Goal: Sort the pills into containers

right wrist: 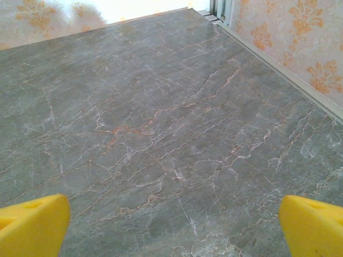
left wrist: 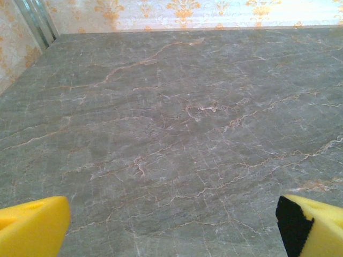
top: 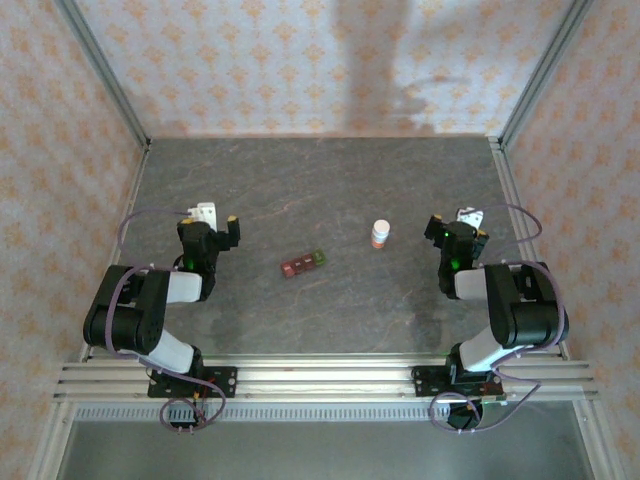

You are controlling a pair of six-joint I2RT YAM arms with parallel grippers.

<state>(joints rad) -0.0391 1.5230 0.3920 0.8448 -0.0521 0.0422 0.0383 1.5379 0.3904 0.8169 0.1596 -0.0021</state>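
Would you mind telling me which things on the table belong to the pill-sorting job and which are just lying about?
For the job:
- pill box strip, reddish-brown with a green end
- white-capped bottle, probably where the pills come from

Just there:
- grey marbled table
- patterned walls

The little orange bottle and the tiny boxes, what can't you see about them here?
- Bottle: top view; its cap and wall hide whether pills are inside.
- Containers: top view; too small to tell if lids are open or anything lies inside.
- Loose pills: top view; too small to make out, if any lie on the table.
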